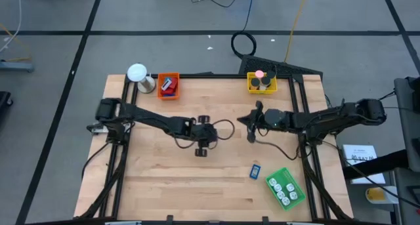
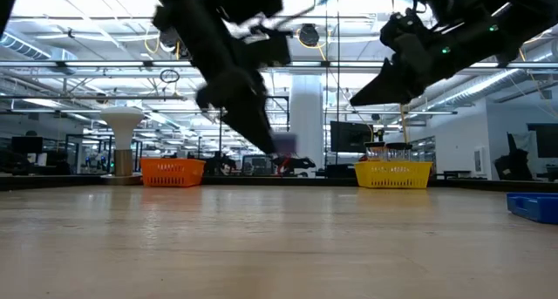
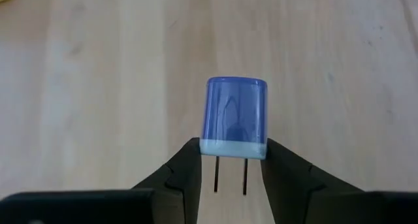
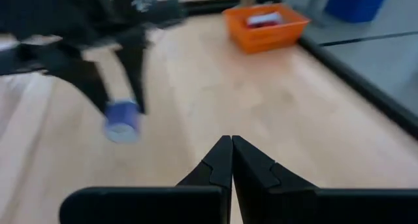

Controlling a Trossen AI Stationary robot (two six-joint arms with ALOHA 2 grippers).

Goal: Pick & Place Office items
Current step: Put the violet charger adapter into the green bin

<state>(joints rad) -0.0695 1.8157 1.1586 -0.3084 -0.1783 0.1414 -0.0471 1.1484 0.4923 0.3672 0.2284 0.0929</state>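
My left gripper (image 3: 232, 160) is over the middle of the table (image 1: 164, 185), shut on a small blue block (image 3: 235, 110) that has a white end and two thin metal pins. The right wrist view shows the same blue block (image 4: 122, 123) at the tip of the left arm. My right gripper (image 4: 231, 140) hangs shut and empty to the right of centre (image 1: 251, 130), above the wood. Another blue piece (image 1: 255, 171) lies flat on the table near the green tray (image 1: 285, 187). My left gripper pinches the block's white end (image 3: 232, 147) between its two fingers, one finger (image 3: 186, 172) on each of two opposite sides. The blue body sticks out beyond the fingertips. The fingers slant down toward the table, and the block is lifted clear of the wood.
An orange tray (image 1: 168, 86) with a red piece stands at the far left beside a white ball-topped object (image 1: 138, 74). A yellow tray (image 1: 261, 82) with small rolls stands at the far right. The green tray at the near right holds several pieces.
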